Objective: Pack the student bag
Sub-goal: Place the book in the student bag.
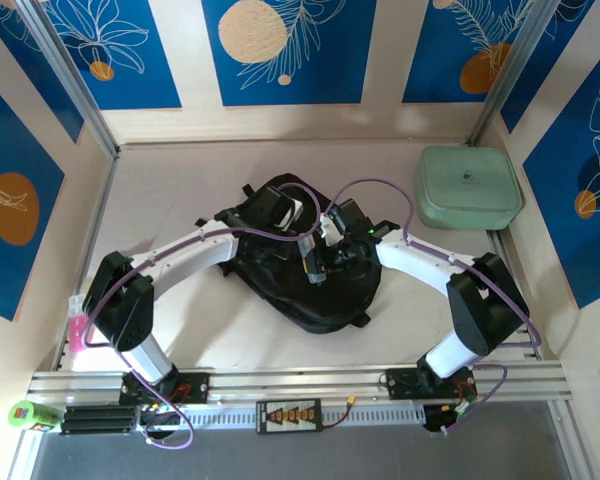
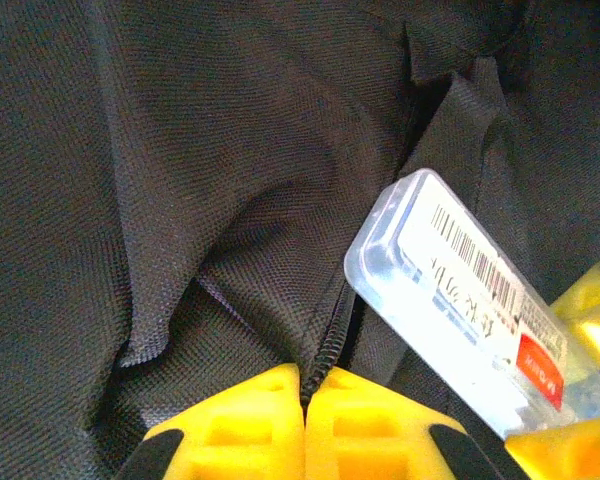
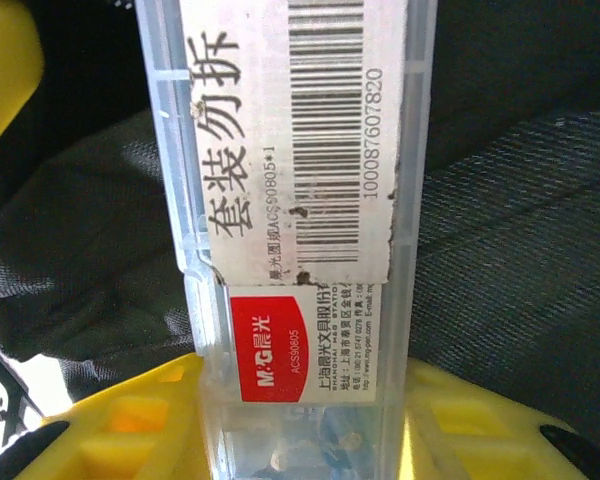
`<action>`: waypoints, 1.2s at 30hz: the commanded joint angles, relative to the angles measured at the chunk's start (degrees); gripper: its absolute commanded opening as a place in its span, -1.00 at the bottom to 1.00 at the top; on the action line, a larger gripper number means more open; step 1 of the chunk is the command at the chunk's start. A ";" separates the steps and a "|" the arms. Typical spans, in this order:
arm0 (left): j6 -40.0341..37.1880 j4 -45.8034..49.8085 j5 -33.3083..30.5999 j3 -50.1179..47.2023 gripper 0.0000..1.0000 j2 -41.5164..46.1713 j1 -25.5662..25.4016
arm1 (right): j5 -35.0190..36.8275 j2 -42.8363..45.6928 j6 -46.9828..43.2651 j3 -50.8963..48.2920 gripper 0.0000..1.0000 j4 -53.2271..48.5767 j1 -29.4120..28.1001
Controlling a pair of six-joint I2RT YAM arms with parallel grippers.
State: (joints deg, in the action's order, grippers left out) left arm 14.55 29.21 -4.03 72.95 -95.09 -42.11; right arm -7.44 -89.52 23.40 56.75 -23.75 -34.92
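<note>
Bag (image 1: 330, 300): black, lies flat mid-table (image 1: 180, 190), just ahead of both arms, which reach in over it from either side. Left gripper (image 2: 305, 415) is closed, yellow fingers (image 2: 240, 420) pressed flat together right at the bag's zipper edge (image 2: 330, 335); the cloth folds toward them, but I can't tell if any is pinched. Right gripper (image 3: 300, 420) clamps a clear plastic box (image 3: 290, 200) by its near end, one yellow finger on each side. The box has a barcode label and a red M&G sticker. In the left wrist view the box (image 2: 460, 300) slants over the dark bag fabric, its free end near the zipper edge. Mint case (image 1: 468, 187) sits at the far right corner, well apart from the bag.
</note>
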 commanded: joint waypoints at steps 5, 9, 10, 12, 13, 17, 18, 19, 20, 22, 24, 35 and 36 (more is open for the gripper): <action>1.69 -3.97 0.66 0.69 -1.00 -0.11 1.17 | -2.50 -0.61 -3.77 0.70 -0.29 -2.34 -1.81; 2.24 -3.74 0.90 0.92 -1.00 -0.66 1.75 | -3.46 -0.19 -3.97 -0.17 -0.29 -1.83 -1.71; 2.33 -3.73 1.16 0.92 -1.00 -0.61 1.77 | -2.79 -0.58 -3.68 0.06 -0.29 -1.91 -1.73; 2.01 -4.13 2.66 0.41 -1.00 -0.37 1.77 | -0.98 -2.01 -2.73 1.69 -0.29 -2.63 -1.41; 1.81 -4.34 3.31 0.14 -1.00 -0.28 1.77 | -0.33 -2.84 -2.23 2.77 -0.29 -3.11 -1.15; 0.78 -4.34 6.08 -0.50 -1.00 -0.06 1.82 | 2.05 -5.92 0.75 7.39 -0.29 -3.77 -0.31; 0.80 -4.38 6.52 -0.66 -1.00 -0.05 1.81 | 2.74 -6.48 1.60 8.49 -0.29 -3.77 -0.07; 0.70 -4.48 6.94 -0.77 -1.00 0.00 1.85 | 3.54 -7.05 2.46 9.41 -0.29 -3.92 0.00; 0.48 -4.43 7.31 -0.94 -1.00 -0.14 1.83 | 4.40 -7.46 3.50 10.46 -0.29 -4.04 0.20; 0.40 -4.25 7.38 -1.05 -1.00 -0.58 1.84 | 5.39 -8.29 5.73 12.01 -0.29 -4.07 0.76; 0.44 -4.06 6.84 -1.35 -1.00 -1.23 1.87 | 6.31 -8.91 8.29 13.10 -0.28 -4.06 1.22; 2.60 -7.47 6.11 -4.96 -1.00 -5.41 3.39 | 2.54 -3.73 12.72 3.68 0.19 5.95 2.91; 2.83 -7.60 6.28 -5.01 -1.00 -5.78 3.50 | 1.69 -2.54 13.06 2.32 0.22 7.08 3.17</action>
State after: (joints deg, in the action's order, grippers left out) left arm 16.27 22.74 1.13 68.82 -99.35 -39.68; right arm -2.90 -96.03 34.54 61.84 -20.67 -32.56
